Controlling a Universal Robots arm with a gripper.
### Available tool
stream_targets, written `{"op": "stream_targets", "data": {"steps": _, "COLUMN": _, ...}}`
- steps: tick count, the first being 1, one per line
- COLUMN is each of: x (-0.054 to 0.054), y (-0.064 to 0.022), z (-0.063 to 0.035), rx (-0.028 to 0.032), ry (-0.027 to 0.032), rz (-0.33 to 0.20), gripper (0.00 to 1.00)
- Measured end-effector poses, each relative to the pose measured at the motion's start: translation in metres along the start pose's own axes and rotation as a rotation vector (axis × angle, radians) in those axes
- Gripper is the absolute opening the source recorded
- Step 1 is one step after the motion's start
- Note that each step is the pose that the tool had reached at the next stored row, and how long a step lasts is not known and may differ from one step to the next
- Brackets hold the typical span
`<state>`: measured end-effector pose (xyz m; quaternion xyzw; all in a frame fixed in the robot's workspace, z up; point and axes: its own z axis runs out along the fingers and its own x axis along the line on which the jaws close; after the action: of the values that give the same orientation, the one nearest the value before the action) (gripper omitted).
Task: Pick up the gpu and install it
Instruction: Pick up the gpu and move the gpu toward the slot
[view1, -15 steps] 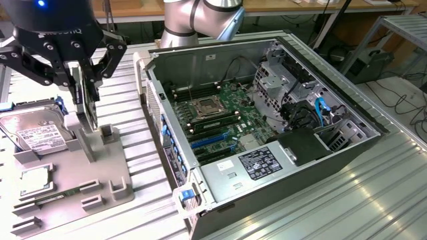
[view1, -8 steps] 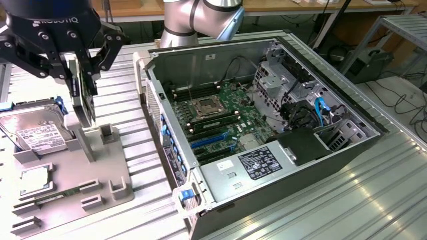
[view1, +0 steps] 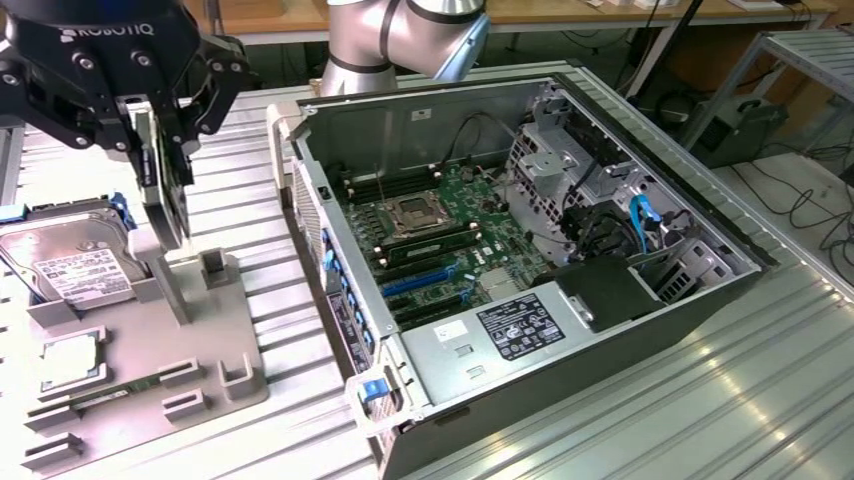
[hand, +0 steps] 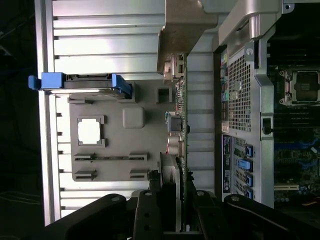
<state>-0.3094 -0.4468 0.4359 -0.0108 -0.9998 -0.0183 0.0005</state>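
My gripper (view1: 150, 125) is at the upper part of the exterior view's left, shut on the gpu (view1: 168, 195). The gpu is a thin dark card that hangs edge-on from the fingers, its lower end just above a stand of the grey parts tray (view1: 200, 330). In the wrist view the gpu (hand: 181, 115) runs as a narrow strip away from my gripper (hand: 175, 205), with its pale metal bracket (hand: 182, 25) at the far end. The open computer case (view1: 667, 330) lies to the exterior view's right, with the motherboard (view1: 441, 235) and its blue slots (view1: 420, 282) exposed.
The tray also holds a silver hard drive (view1: 74, 265) with blue rails, a square processor chip (view1: 67, 360) and a narrow memory stick (view1: 94, 400). The case wall (hand: 242, 85) stands to the right of the card, with a strip of bare table between. All of it rests on a ribbed metal table (view1: 747, 400).
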Motion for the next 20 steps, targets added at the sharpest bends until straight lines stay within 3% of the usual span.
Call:
{"op": "stream_targets", "data": {"steps": 10, "x": 0.0, "y": 0.0008, "z": -0.0231, "rx": -0.0001, "ry": -0.0001, "rz": 0.0, "gripper": 0.28}}
{"op": "stream_targets", "data": {"steps": 13, "x": 0.0, "y": 0.0013, "z": -0.0356, "rx": -0.0001, "ry": -0.0001, "rz": 0.0, "gripper": 0.28}}
{"op": "stream_targets", "data": {"steps": 20, "x": 0.0, "y": 0.0019, "z": -0.0526, "rx": 0.0, "ry": 0.0, "rz": 0.0, "gripper": 0.28}}
